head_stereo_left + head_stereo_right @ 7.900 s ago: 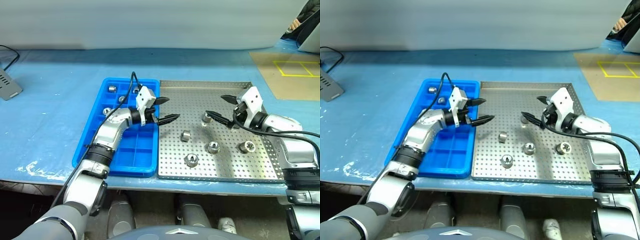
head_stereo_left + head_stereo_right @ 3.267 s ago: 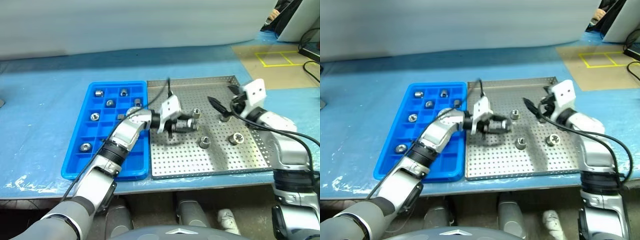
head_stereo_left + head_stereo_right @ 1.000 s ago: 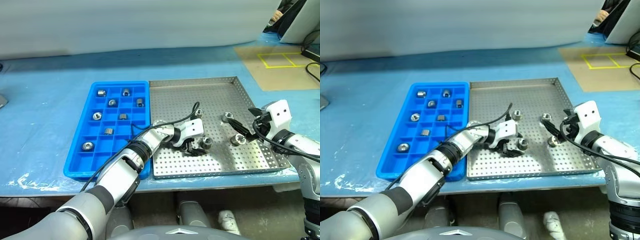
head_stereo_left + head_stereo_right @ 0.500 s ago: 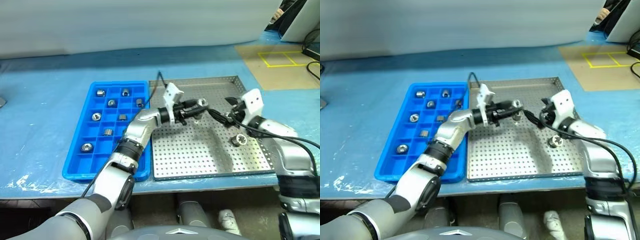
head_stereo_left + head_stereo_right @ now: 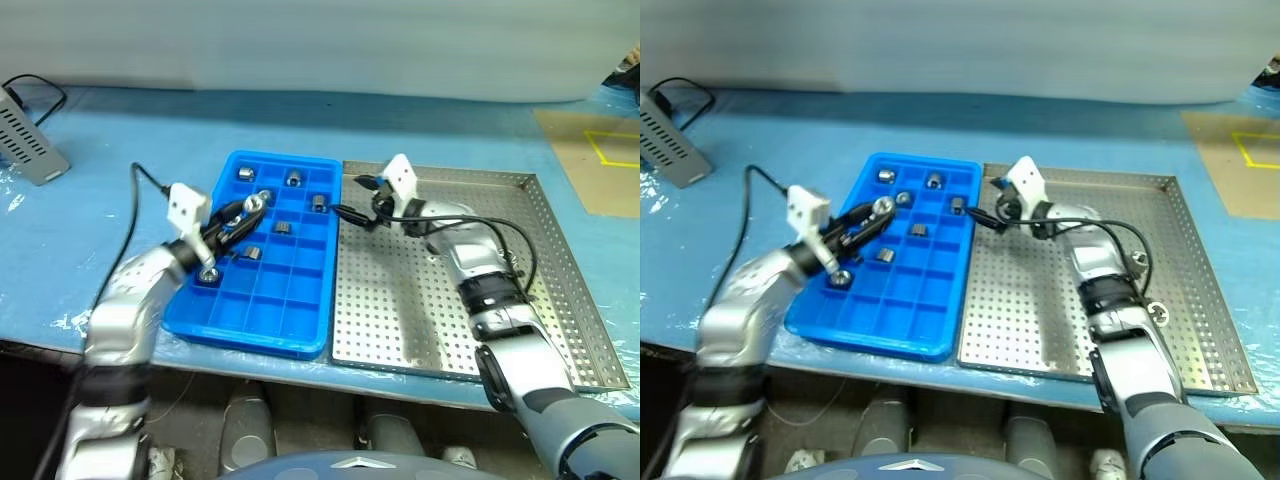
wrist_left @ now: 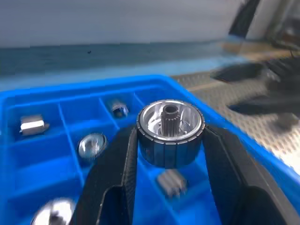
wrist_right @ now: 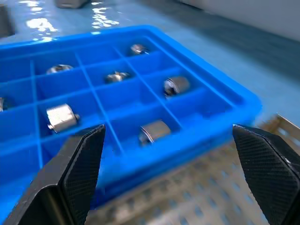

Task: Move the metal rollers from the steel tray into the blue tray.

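The steel tray (image 5: 470, 300) fills the right of centre, the blue tray (image 5: 290, 300) just left, rollers (image 5: 283, 228) in its compartments. A grey box (image 5: 28, 148) sits upper left. Left gripper (image 6: 169, 154) clamps a roller (image 6: 170, 132) above the compartments; right gripper (image 7: 168, 154) gapes empty over the trays' shared edge.

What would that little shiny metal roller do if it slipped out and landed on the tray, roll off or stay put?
The metal roller held in the left tool is a round, ribbed cylinder, so on its side it would probably roll. It looks hollow and polished, likely slippery. Inside the blue tray, the compartment walls would probably stop it.
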Motion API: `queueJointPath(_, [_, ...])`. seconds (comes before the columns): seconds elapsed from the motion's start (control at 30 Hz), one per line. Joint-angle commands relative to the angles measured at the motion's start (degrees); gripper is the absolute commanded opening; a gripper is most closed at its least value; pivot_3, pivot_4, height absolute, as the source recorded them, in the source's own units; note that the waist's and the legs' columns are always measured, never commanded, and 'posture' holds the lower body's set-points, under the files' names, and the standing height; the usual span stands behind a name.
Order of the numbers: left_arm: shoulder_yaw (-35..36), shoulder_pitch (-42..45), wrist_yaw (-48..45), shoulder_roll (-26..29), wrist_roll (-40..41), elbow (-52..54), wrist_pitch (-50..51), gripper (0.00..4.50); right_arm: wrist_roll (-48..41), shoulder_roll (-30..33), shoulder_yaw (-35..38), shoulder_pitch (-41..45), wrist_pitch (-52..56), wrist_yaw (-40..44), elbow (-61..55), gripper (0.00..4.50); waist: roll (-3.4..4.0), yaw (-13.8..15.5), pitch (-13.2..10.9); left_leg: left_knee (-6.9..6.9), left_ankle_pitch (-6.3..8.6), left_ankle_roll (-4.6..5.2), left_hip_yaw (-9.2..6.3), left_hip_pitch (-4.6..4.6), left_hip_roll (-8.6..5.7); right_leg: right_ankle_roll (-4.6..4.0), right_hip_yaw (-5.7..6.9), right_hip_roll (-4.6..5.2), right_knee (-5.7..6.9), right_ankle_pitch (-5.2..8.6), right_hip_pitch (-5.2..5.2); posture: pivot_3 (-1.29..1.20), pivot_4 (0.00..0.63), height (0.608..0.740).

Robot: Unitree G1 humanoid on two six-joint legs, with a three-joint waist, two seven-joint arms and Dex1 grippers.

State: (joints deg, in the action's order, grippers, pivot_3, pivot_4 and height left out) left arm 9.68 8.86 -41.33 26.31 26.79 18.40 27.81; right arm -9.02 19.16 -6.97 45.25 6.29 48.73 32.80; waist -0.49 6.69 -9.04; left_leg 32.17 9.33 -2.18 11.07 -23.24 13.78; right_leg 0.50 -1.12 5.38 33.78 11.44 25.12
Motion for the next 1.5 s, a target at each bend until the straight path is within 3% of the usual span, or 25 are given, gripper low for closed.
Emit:
queueJointPath(0.03, [3.84,-7.50,-1.31,4.09,5.78,11.76,4.35,1.76,0.61,-1.10,0.34,2.90,-4.19,2.02,4.43,4.50,-0.01,0.85,-0.01,0.00,0.03,-0.04,0.01,0.02,0.02,-0.01,0.00,-0.01,-0.01,0.01,0.00,0.27,0.150,0.740])
queueJointPath(0.2, [6.38,-17.98,-1.53,10.44,6.48,18.36,7.14,1.76,1.37,-2.49,0.39,4.70,-6.73,3.32,8.55,4.50,0.02,1.83,-0.04,-0.01,-0.14,-0.35,-0.19,0.11,0.12,0.01,0.09,-0.10,0.13,0.02,-0.04,0.30,0.150,0.740])
queueJointPath(0.37, [4.43,-21.05,-0.60,13.42,3.23,17.04,6.96,1.76,1.66,-2.46,0.80,4.92,-8.51,3.86,10.71,4.50,0.04,2.03,-0.05,-0.04,-0.26,-0.54,-0.44,0.17,0.09,0.03,0.11,-0.10,0.42,0.03,-0.03,0.29,0.150,0.740])
queueJointPath(0.5, [1.57,-20.17,-0.99,14.78,0.25,13.69,5.45,3.09,1.35,-1.73,2.21,4.74,-9.22,2.51,11.35,4.50,0.04,1.87,-0.05,-0.04,-0.43,-0.80,-0.74,0.16,0.09,0.04,0.13,-0.19,0.65,0.04,0.08,0.26,0.150,0.740])
queueJointPath(0.63, [1.02,-15.07,-0.02,12.03,2.28,11.72,5.09,4.47,0.85,0.69,5.82,4.92,-8.19,-2.22,12.23,4.50,0.05,1.94,-0.06,-0.04,-0.48,-0.86,-0.76,0.14,0.05,0.02,0.13,-0.25,0.81,0.06,0.15,0.22,0.150,0.740])
queueJointPath(0.77, [2.18,-9.10,0.39,7.98,8.89,11.30,6.94,4.47,0.55,5.80,8.78,2.50,-5.68,-3.33,11.02,4.50,0.05,1.97,-0.05,0.08,-0.49,-0.86,-0.76,0.14,-0.03,0.01,0.10,-0.23,0.90,0.06,0.11,0.18,0.150,0.740])
queueJointPath(1.0, [0.02,-3.68,0.58,6.71,8.45,8.59,6.05,4.47,0.41,12.08,10.43,-3.85,5.11,-2.91,6.70,4.50,0.03,0.25,-0.04,0.06,-0.59,-0.99,-0.76,0.23,0.02,0.01,0.06,-0.32,0.94,0.06,0.11,0.12,0.150,0.740])
queueJointPath(1.23, [-0.45,-2.33,1.10,7.64,8.11,8.61,6.54,4.47,-0.58,13.10,10.45,-11.51,15.15,-2.58,-1.37,4.50,0.03,-0.82,-0.03,0.06,-0.59,-0.97,-0.75,0.25,0.01,0.02,0.03,-0.31,0.96,0.06,0.13,0.13,0.150,0.740])
queueJointPath(1.37, [0.09,-2.24,2.03,7.92,8.38,9.18,6.78,4.50,-0.86,13.19,10.55,-15.49,17.06,-2.82,-6.22,3.61,0.01,-0.72,-0.02,0.07,-0.57,-0.94,-0.75,0.32,0.01,0.02,0.04,-0.30,0.94,0.06,0.04,0.13,0.150,0.740])
queueJointPath(1.5, [-0.09,-1.72,3.17,7.82,7.70,9.23,6.05,4.50,-2.30,11.65,11.87,-15.56,15.75,-3.04,-7.62,2.26,-0.01,-0.84,-0.01,0.06,-0.57,-0.94,-0.75,0.40,0.00,0.02,0.04,-0.29,0.95,0.06,-0.01,0.13,0.150,0.740])
